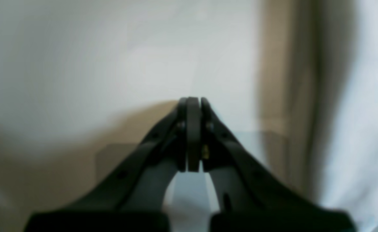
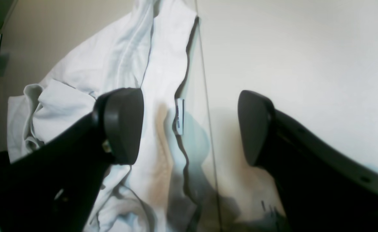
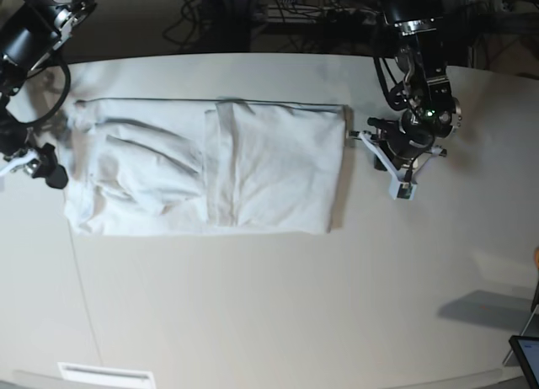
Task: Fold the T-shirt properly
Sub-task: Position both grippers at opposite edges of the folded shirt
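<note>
t-shirt: lies partly folded on the table, left of centre
left gripper: pressed together, just right of the shirt's edge
right gripper: spread wide at the shirt's left end, holding nothing

Left gripper pressed fully closed, pads flat together, nothing between them, its arm reaching in from the far right with the wrist bent down, right gripper at the far left edge, jaws spread wide, empty
</note>
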Tool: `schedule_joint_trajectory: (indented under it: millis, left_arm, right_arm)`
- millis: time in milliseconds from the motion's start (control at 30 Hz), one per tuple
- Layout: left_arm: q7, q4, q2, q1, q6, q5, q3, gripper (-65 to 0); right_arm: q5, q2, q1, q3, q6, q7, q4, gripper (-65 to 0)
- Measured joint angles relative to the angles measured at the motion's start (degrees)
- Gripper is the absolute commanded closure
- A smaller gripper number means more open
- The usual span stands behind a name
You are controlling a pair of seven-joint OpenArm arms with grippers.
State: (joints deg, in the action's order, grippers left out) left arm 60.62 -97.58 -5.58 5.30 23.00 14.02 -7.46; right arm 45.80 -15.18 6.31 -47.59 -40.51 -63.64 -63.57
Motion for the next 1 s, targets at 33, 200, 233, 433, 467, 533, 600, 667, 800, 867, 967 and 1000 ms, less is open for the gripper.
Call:
schedule_joint_trajectory:
  millis: [33, 200, 233, 433, 467, 533, 600, 667, 800, 867, 967, 1000]
  left_arm:
    - [0.0, 0.0, 0.2, 0.0, 0.0, 0.0, 0.5, 0.0]
    - [0.7, 0.1, 2.4, -1.2, 0.7, 0.4, 1.6, 0.0]
    - [0.6, 0.1, 2.6, -1.1, 0.9, 0.4, 1.6, 0.0]
    - [0.6, 0.1, 2.5, -1.1, 0.9, 0.4, 1.5, 0.0]
    - [0.6, 0.1, 2.5, -1.1, 0.9, 0.4, 1.5, 0.0]
    - [0.6, 0.1, 2.5, -1.1, 0.9, 0.4, 1.4, 0.0]
    - [0.6, 0.1, 2.5, -1.1, 0.9, 0.4, 1.2, 0.0]
    - [0.6, 0.1, 2.5, -1.1, 0.9, 0.4, 1.2, 0.0]
    - [0.6, 0.1, 2.5, -1.2, 0.9, 0.4, 1.2, 0.0]
    - [0.6, 0.1, 2.5, -1.2, 0.9, 0.4, 1.2, 0.0]
    - [0.6, 0.1, 2.6, -1.2, 0.9, 0.4, 1.3, 0.0]
    - [0.6, 0.1, 2.5, -1.2, 0.9, 0.4, 1.2, 0.0]
  right_arm:
    - [0.2, 0.0, 0.0, 0.0, 0.0, -0.5, 0.0, -43.7]
    - [0.6, 0.0, 0.1, 0.0, 0.0, -2.2, -0.1, -43.5]
    - [0.6, 0.2, 0.2, 0.0, 0.0, -2.6, -0.2, -43.5]
    - [-0.8, 1.3, -1.3, 0.5, 0.2, -5.1, -5.6, -43.4]
    - [-1.0, 1.3, -1.7, 0.5, 0.4, -6.1, -6.8, -43.4]
    - [-1.5, 1.1, -1.9, 0.3, 0.5, -7.4, -7.8, -43.4]
    - [-1.6, 1.0, -1.8, 0.3, 0.5, -8.1, -7.9, -43.4]
    - [-1.5, 1.4, -1.7, 0.3, 0.5, -8.0, -7.8, -43.4]
    - [-0.6, 3.2, -1.6, 0.1, 0.4, -7.4, -7.9, -43.4]
    - [-0.7, 3.3, -1.4, 0.2, 0.4, -7.8, -7.9, -43.4]
    - [-0.7, 3.9, -1.4, 0.1, 0.4, -8.0, -8.3, -43.4]
    - [-0.7, 3.8, -1.4, 0.1, 0.4, -8.2, -8.3, -43.4]
